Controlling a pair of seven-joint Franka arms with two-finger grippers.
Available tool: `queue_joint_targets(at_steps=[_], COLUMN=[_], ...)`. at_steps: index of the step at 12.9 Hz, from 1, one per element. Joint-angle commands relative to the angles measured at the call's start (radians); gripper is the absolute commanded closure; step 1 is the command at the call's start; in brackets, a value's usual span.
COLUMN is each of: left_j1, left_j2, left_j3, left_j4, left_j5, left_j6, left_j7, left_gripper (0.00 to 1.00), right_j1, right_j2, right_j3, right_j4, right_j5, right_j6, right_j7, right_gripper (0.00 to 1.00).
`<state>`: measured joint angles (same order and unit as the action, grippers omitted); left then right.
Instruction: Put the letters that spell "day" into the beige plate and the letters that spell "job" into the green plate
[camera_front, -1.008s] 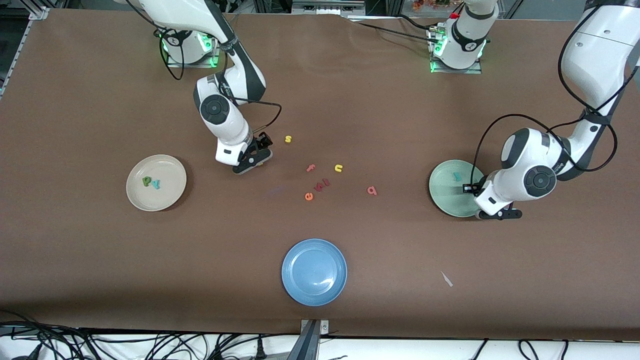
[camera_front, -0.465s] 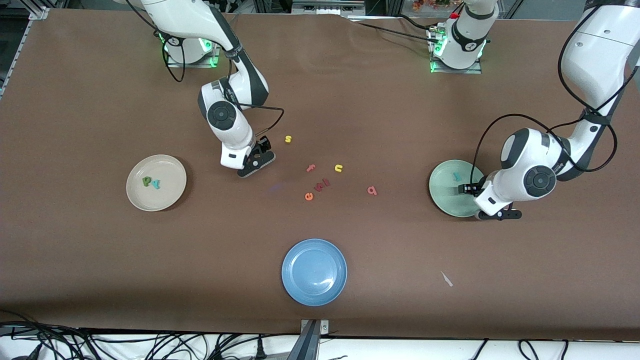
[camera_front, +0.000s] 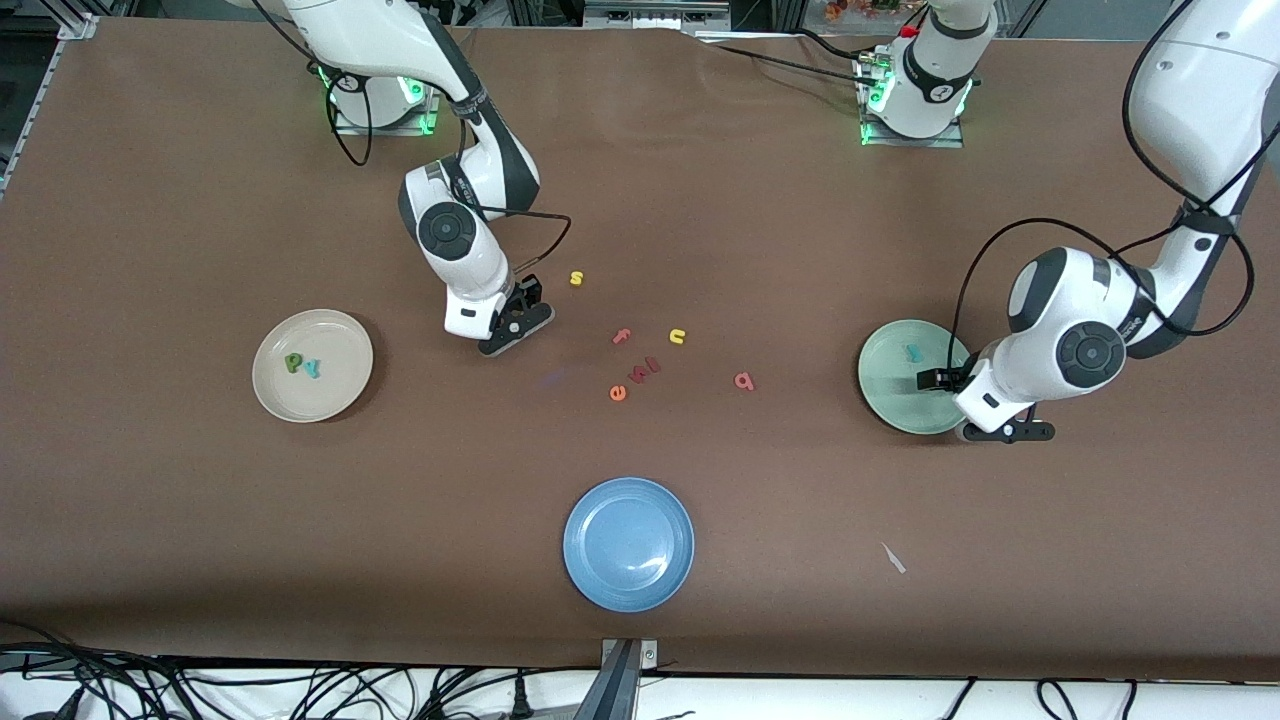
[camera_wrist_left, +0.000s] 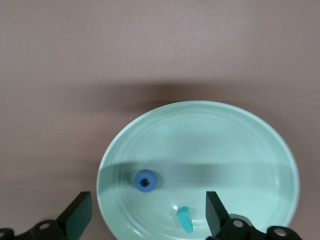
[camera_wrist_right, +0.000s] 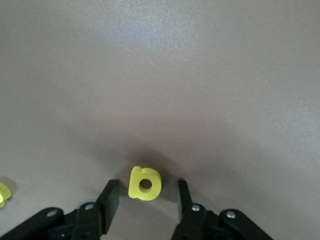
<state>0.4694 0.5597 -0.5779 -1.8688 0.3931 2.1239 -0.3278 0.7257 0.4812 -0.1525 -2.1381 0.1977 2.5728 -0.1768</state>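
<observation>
Toward the right arm's end of the table (camera_front: 150, 520), the beige plate (camera_front: 345, 385) holds the dark green d (camera_front: 293, 362) and the teal y (camera_front: 313, 369), lying side by side and touching. Nearer the middle, the right gripper (camera_front: 513, 325) is down at the surface with its fingers (camera_wrist_right: 110, 196) parted on either side of the yellow a (camera_wrist_right: 145, 183), each pad just beside the letter and not pressed onto it. A yellow s (camera_front: 576, 278) lies close by, toward the edge where the arm bases stand. Around the table's middle sit a pink f (camera_front: 621, 337), a yellow u (camera_front: 677, 336), an orange e (camera_front: 618, 393) with two small reddish letters (camera_front: 647, 369) beside it, and the salmon-pink b (camera_front: 743, 380) on the bare surface, well apart from either plate. A blue plate (camera_front: 628, 543) rests near the edge closest to the front camera. Toward the left arm's end, the green plate (camera_front: 885, 395) carries the teal j (camera_wrist_left: 185, 219) and the blue o (camera_wrist_left: 145, 180), apart from one another. The left gripper (camera_wrist_left: 145, 217) hangs over that plate with its jaws wide apart and nothing between them.
</observation>
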Motion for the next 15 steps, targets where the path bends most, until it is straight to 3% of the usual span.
queue_joint_targets(at_steps=[1,3,7,12,15], left_j1=[-0.001,-0.049,-0.072,-0.153,-0.196], left_j2=[-0.04,-0.029,-0.031,-0.008,-0.006], left_j3=[-0.052,-0.056,-0.059,-0.062,-0.062], left_j4=[0.077,0.15,0.18,0.18,0.18], left_j5=[0.02,0.021,0.009,-0.08,-0.186], left_j6=[-0.122,-0.214,-0.217,-0.205,-0.139], left_j7=[0.001,0.0,-0.039,-0.24,-0.276], left_gripper=[0.0,0.0,0.0,0.0,0.0], right_j1=[0.001,0.003,0.02,0.02,0.017], right_j2=[0.023,0.027,0.036,0.034,-0.004], right_j3=[0.002,0.002,0.004,0.002,-0.045], right_j4=[0.021,0.023,0.029,0.038,0.116], right_j5=[-0.012,-0.012,-0.011,-0.011,-0.012], right_j6=[0.004,0.004,0.009,0.001,-0.2], right_j7=[-0.004,-0.004,0.0,-0.003,-0.015], right_gripper=[0.5,0.64,0.68,0.82,0.87])
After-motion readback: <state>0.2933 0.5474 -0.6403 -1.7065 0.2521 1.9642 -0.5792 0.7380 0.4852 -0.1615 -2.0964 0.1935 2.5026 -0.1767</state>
